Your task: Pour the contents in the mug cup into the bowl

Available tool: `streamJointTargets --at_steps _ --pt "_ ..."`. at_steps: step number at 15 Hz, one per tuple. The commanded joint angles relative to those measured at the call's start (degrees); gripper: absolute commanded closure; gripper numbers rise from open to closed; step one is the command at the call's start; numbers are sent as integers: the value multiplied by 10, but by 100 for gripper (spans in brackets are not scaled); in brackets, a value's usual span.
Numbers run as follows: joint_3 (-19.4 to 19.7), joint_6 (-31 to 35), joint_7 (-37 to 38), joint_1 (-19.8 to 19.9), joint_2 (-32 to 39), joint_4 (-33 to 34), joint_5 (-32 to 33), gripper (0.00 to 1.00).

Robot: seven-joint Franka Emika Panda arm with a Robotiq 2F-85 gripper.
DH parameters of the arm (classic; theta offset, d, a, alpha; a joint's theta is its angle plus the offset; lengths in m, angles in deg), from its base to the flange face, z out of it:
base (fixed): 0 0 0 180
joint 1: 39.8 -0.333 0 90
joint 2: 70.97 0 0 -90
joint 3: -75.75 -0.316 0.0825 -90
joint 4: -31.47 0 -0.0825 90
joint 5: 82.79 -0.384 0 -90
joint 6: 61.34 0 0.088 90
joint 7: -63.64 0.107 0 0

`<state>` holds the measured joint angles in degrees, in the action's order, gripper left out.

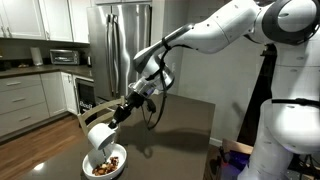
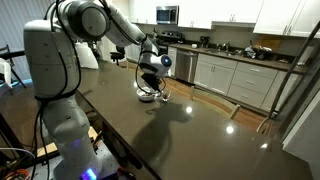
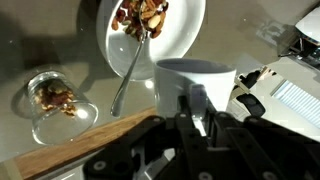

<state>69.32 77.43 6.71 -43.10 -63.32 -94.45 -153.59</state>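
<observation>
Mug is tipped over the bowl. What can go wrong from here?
1. The bowl looks close to the table edge. A nudge from the mug might push it off.
2. The utensil sticks out of the bowl toward the mug. Lowering the mug could strike it and flick bits out.
3. A clear glass sits beside the bowl. The gripper could clip it when pulling away.

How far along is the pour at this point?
Done: brown bits already lie in the bowl. In hand: the gripper holds the mug tipped over it. Left: the mug's inside is hidden, so it may not be empty; then set it down.
</observation>
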Motion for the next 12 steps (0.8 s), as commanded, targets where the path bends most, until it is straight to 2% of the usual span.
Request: streamJointTargets --at_steps 1,5,12 --pt "15 -40 72 3 -2 11 39 96" --pt "26 -67 123 6 -6 19 62 96" --pt "42 -62 212 10 -8 29 78 96"
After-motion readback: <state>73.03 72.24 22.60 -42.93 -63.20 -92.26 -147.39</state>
